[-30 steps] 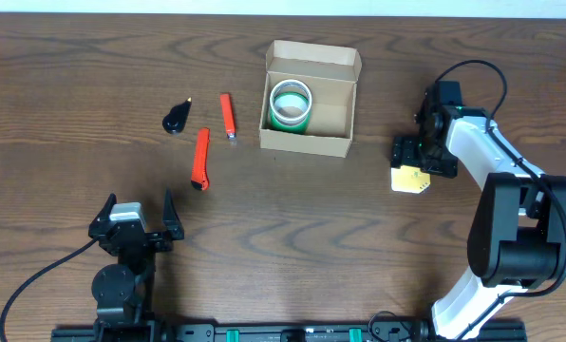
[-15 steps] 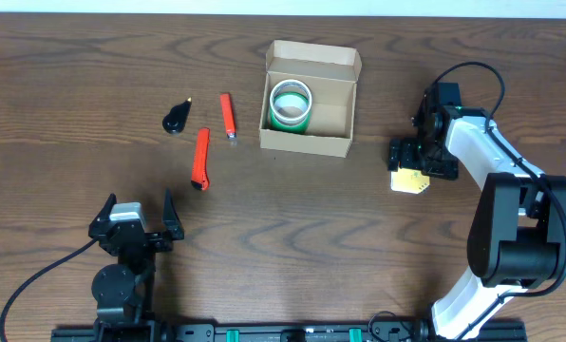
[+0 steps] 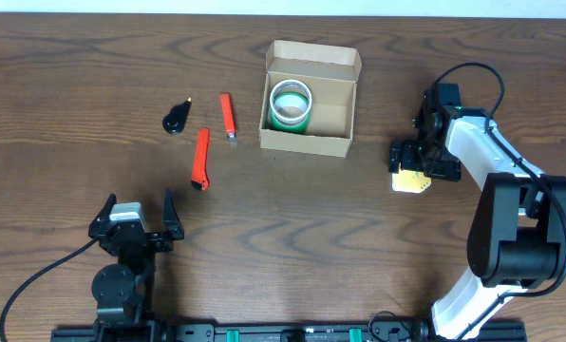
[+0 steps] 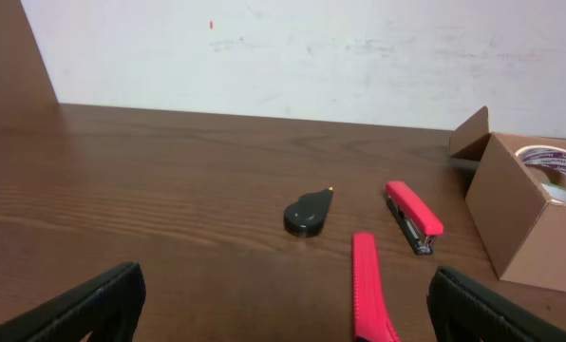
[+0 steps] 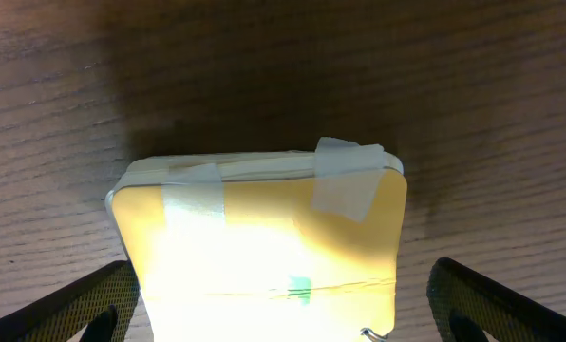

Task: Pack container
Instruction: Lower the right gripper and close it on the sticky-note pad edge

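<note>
Jaws wide and empty, the right gripper [image 5: 283, 299] straddles the yellow taped pad [image 5: 264, 228] at centre right, likely to carry it to the open container [image 3: 307, 143] at upper centre, which holds 1 tape roll [image 3: 291, 103]; the left gripper [image 3: 137, 217] sits open and empty, lower left.

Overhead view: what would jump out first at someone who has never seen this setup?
The open cardboard box at top centre stands out first, with a green-lined tape roll lying inside it. Next comes the bright yellow taped pad to its right, with the right gripper over it, jaws wide open. Left of the box lie a red stapler and a longer red tool.
</note>
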### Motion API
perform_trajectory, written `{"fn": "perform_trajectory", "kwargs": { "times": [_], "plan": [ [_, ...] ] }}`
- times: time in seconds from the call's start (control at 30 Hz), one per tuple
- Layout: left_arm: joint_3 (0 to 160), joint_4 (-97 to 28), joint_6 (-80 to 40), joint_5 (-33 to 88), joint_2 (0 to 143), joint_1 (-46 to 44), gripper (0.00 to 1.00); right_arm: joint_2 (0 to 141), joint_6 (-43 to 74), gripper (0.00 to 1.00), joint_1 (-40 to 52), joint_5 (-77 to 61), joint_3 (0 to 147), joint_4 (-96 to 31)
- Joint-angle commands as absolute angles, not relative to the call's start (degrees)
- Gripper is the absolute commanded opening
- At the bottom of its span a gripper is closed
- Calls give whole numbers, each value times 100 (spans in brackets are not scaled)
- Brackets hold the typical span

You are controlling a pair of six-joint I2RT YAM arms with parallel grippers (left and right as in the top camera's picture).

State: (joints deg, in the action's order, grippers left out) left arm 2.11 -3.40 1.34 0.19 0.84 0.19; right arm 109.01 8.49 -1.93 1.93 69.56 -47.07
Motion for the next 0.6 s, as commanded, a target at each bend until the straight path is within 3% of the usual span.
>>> {"fn": "perform_trajectory", "kwargs": {
  "times": [0.0, 0.3, 0.57],
  "plan": [
    [113, -600, 172, -58, 36, 3, 96, 10886, 808, 99, -141, 270, 6908, -4696],
    [113, -602, 172, -58, 36, 3, 96, 10886, 440, 99, -141, -244, 6851, -4663],
    [113, -602, 174, -58, 36, 3, 96, 10886, 456, 99, -141, 121, 6851, -4626]
  ]
}}
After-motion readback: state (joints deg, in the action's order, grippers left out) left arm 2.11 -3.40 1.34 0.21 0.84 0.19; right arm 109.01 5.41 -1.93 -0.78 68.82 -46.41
